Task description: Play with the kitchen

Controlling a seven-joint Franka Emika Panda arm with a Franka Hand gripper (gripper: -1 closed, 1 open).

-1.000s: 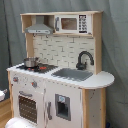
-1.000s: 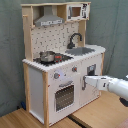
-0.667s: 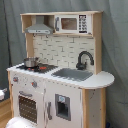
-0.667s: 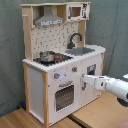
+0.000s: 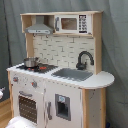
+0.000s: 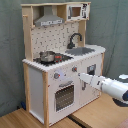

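Note:
The toy kitchen (image 5: 65,95) (image 6: 37,85) is white and light wood and stands upright in both exterior views. On its stove sits a small pot (image 5: 31,62) (image 6: 47,56). The black faucet (image 5: 84,59) (image 6: 75,39) arches over the grey sink (image 5: 75,74) (image 6: 82,50). A hood (image 6: 49,20) and a microwave (image 5: 72,23) sit on top. In the second exterior view my gripper (image 6: 81,76) reaches in from the right. Its tip is at the front panel, just below a knob (image 6: 74,70) and right of the oven door (image 6: 65,96). I cannot tell whether it touches the panel.
A grey-green curtain (image 6: 112,25) hangs behind the kitchen. The kitchen stands on a wooden surface (image 6: 30,119). My white arm (image 6: 112,89) crosses the space in front of the lower right cabinet door (image 6: 91,70).
My arm has moved left in the second exterior view, bringing the gripper closer to the kitchen's front panel. The kitchen itself has not moved.

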